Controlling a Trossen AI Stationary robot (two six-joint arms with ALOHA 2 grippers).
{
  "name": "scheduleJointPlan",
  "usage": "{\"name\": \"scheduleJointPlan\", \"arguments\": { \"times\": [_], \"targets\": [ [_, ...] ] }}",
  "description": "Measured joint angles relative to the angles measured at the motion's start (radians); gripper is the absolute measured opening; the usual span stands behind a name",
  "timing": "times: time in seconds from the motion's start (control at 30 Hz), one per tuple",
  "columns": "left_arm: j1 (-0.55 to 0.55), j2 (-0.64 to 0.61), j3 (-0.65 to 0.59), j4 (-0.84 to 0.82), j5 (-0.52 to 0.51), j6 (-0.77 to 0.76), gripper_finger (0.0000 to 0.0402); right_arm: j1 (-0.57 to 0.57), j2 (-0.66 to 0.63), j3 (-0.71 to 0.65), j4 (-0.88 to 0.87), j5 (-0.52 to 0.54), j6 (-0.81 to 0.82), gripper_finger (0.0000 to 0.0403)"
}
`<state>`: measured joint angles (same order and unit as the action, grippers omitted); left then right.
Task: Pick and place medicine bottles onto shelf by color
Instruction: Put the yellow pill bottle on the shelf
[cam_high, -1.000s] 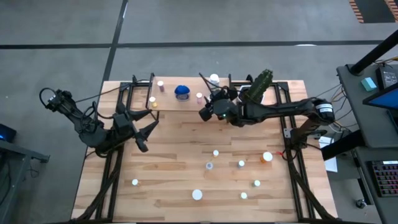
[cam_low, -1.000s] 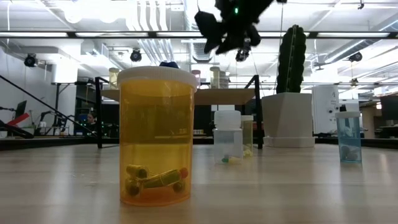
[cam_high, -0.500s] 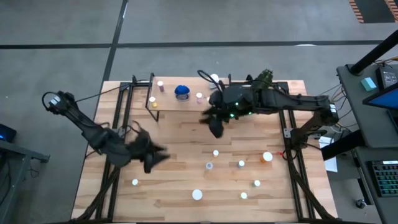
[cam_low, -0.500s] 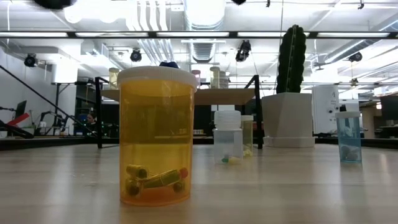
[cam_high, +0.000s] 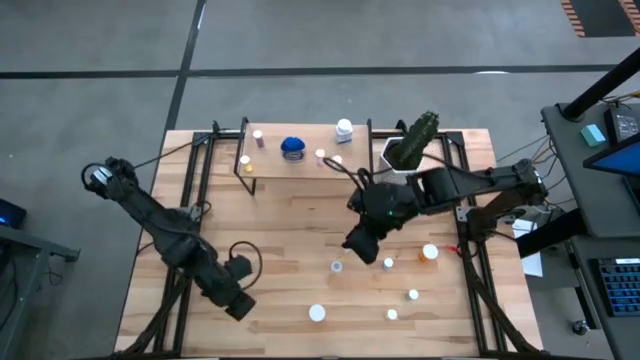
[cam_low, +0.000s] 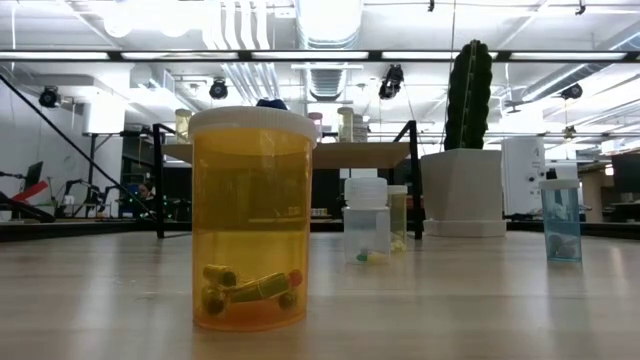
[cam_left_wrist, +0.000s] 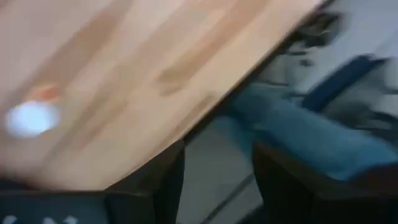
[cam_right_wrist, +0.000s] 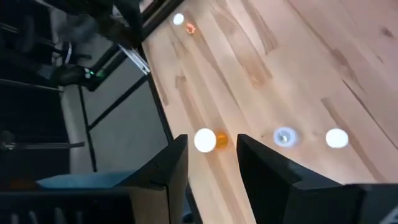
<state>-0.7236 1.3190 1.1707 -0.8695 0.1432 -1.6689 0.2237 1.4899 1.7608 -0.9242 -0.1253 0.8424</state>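
Several medicine bottles stand on the shelf (cam_high: 300, 165) at the table's far side, among them a blue one (cam_high: 292, 148). More white-capped bottles stand loose on the near half, such as one (cam_high: 337, 266) and an orange one (cam_high: 430, 253). My right gripper (cam_high: 355, 243) hovers open above them. In its wrist view an orange bottle (cam_right_wrist: 208, 140) shows beyond the open fingers (cam_right_wrist: 171, 168), untouched. My left gripper (cam_high: 238, 303) is open near the table's near left edge, with a blurred white-capped bottle (cam_left_wrist: 31, 118) off to one side.
A white pot with a cactus (cam_high: 415, 140) stands at the far right beside the shelf. In the low view a large amber bottle (cam_low: 252, 220) stands close to the camera, with smaller bottles (cam_low: 366, 220) behind it. Black frame rails (cam_high: 190, 190) run along both table sides.
My right gripper has left the shelf and swung toward the near edge, over the loose bottles, rising out of the low view. My left gripper has gone toward the near edge and down, rolling as it went. No bottle has moved.
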Motion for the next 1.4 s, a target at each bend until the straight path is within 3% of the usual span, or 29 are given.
{"name": "scheduleJointPlan", "arguments": {
  "times": [0.23,0.5,0.73,1.13,1.4],
  "targets": [
    [-0.059,0.042,0.054,-0.443,-0.115,-0.052,0.0149,0.062,0.000,-0.026,-0.002,0.144,0.002,0.0129],
    [-0.084,0.029,-0.070,-0.200,-0.086,-0.057,0.0148,0.066,0.000,-0.027,-0.001,0.154,-0.016,0.0126],
    [-0.125,0.036,-0.127,-0.174,-0.068,-0.127,0.0150,0.064,0.000,-0.028,-0.002,0.190,-0.049,0.0127],
    [-0.143,0.041,-0.257,-0.151,-0.024,-0.168,0.0251,0.064,0.000,-0.028,-0.006,0.200,-0.058,0.0125],
    [-0.143,0.043,-0.335,-0.058,-0.026,-0.177,0.0255,0.064,0.000,-0.028,-0.006,0.211,-0.089,0.0124]
  ]
}}
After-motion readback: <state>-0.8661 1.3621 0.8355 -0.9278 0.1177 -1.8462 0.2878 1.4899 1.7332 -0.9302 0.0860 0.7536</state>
